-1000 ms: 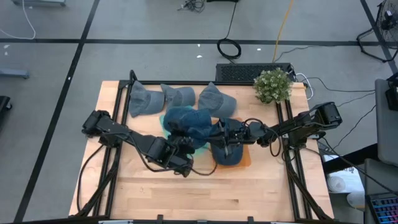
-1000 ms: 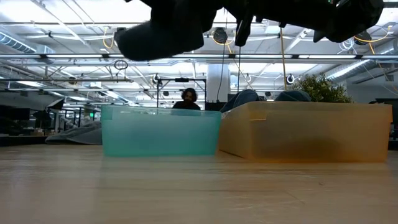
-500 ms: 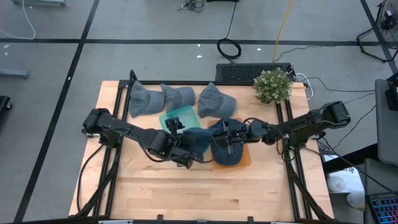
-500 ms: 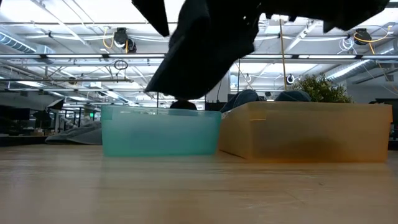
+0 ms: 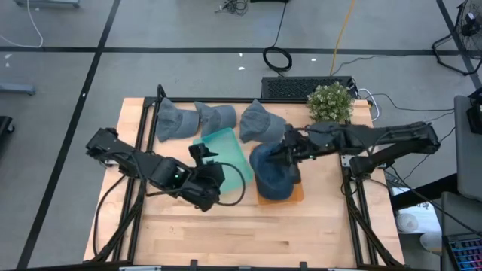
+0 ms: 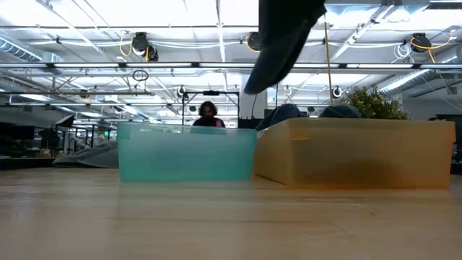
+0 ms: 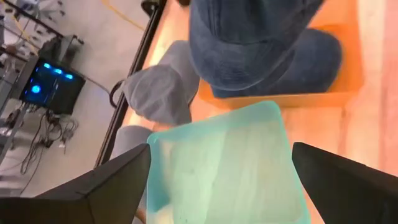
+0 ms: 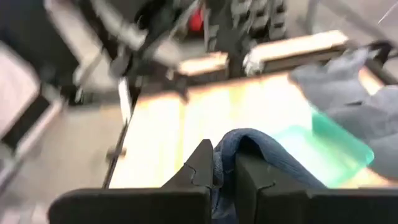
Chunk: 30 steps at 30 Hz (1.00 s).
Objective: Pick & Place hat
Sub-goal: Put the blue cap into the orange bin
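A dark blue denim hat (image 5: 267,162) hangs in the air over the orange bin (image 5: 298,197), and my right gripper (image 5: 290,147) is shut on it. In the low view the hat (image 6: 283,36) hangs from the top, above the bins' rims. A second dark blue hat (image 7: 314,56) lies inside the orange bin. My left gripper (image 5: 207,159) stands open over the near left part of the teal bin (image 5: 230,154), which shows nothing inside. In the left wrist view its fingers (image 7: 106,186) stand wide apart with only the teal bin (image 7: 230,168) between them. My right gripper pinches a bunched fold of the hat's denim (image 8: 247,142) between its two fingers (image 8: 200,167). The fingers come from the table's right, slanting slightly down. The hat hangs below them, slack and clear of both bins.
Three grey hats (image 5: 215,117) lie in a row along the far edge of the table. A potted plant (image 5: 330,103) stands at the far right corner. Bare wood (image 5: 248,229) lies near the front edge. A person (image 6: 208,112) shows in the room behind.
My left gripper has opened, let go of the dark blue hat and drawn back toward the table's left. My right gripper has risen and tipped up toward level with the hat. The hat has moved from over the teal bin to hang over the orange bin.
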Tool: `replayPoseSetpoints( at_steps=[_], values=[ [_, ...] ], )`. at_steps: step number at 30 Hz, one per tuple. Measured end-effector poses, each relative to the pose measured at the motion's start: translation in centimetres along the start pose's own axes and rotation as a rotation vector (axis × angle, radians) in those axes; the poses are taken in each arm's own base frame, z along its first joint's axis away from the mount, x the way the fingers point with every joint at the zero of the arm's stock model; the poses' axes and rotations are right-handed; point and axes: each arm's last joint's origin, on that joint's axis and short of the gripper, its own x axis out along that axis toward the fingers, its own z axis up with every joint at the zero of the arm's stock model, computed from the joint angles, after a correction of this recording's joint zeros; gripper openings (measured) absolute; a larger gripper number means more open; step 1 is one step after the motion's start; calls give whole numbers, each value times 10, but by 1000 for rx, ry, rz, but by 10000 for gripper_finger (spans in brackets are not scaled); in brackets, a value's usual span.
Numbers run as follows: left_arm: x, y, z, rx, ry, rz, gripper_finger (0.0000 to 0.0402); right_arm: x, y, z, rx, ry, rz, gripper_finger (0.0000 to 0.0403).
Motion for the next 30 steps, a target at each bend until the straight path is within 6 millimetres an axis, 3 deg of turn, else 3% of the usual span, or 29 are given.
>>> replayPoseSetpoints(
  at_steps=[5, 8, 10, 16, 22, 30],
  values=[
    [0, 5, 0, -5, 6, 6, 399, -5, 16, 21, -56, 226, 271, 14],
    [1, 6, 0, -8, 11, 8, 399, -8, 27, 16, -111, 352, 541, 14],
    [2, 8, 1, -12, 13, 9, 399, -10, 29, 10, -92, 424, 602, 14],
    [6, 12, 3, -30, 15, 18, 399, -17, 28, -11, -152, 624, 483, 14],
    [7, 12, 3, -32, 15, 17, 399, -17, 32, -12, -408, 565, 385, 14],
    [7, 11, 4, -44, 6, 6, 399, -1, 28, -19, -626, 624, 150, 14]
  ],
)
